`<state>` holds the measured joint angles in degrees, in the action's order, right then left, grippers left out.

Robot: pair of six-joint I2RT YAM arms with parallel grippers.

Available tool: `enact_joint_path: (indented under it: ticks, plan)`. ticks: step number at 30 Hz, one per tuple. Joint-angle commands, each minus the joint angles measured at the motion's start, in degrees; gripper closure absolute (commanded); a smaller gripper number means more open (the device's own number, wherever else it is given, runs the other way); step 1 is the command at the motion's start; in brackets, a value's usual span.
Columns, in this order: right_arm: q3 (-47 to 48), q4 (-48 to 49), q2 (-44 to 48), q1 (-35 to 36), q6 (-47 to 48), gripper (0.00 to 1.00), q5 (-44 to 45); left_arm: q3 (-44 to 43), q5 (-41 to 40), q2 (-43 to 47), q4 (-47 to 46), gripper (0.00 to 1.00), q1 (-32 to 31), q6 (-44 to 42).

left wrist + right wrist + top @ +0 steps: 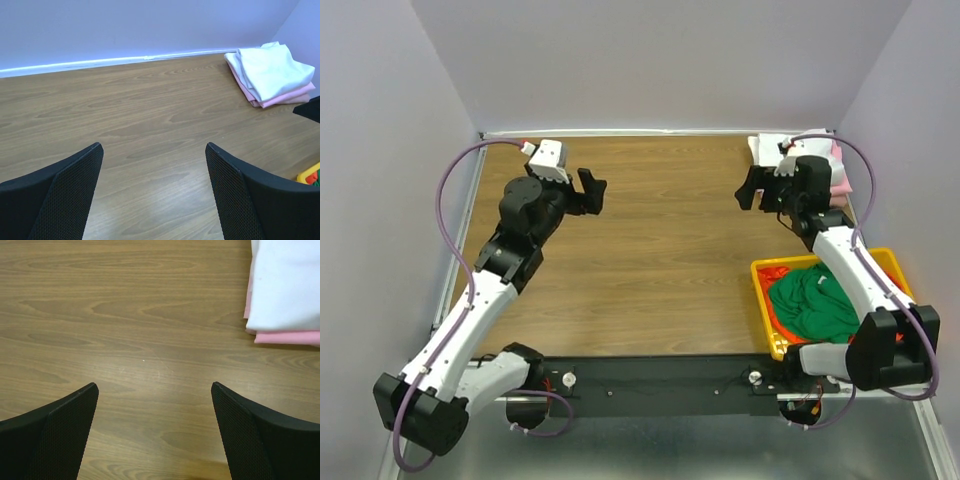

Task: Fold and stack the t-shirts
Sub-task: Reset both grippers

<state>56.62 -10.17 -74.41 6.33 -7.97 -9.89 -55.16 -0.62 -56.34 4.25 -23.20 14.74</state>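
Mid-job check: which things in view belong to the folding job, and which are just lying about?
Job:
white t-shirt, folded, atop pink t-shirt
green t-shirt and orange t-shirt, heaped in the yellow basket

Lying about:
yellow basket
wooden table

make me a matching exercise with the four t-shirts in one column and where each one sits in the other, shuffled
1 white t-shirt
2 pink t-shirt
3 green t-shirt
4 orange t-shirt

a on top in the yellow basket
b folded, under the white one
c in the basket, mostly under the green one
d folded, on the pink one

Pairs: 1-d, 2-b, 3-a, 4-c
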Motion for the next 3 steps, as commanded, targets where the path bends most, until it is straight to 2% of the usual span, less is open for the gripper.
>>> enact_joint_path:
  ticks: [1,3]
  plan:
    - [-1.0,2.8,2.2,0.4,-1.0,0.0,-1.8,0.9,-2.4,1.1,-1.2,0.1,0.4,-1.0]
    - [-1.2,2.9,2.3,0.4,-1.1,0.0,-1.6,0.9,-3.0,1.0,-1.1,0.1,0.4,-0.9]
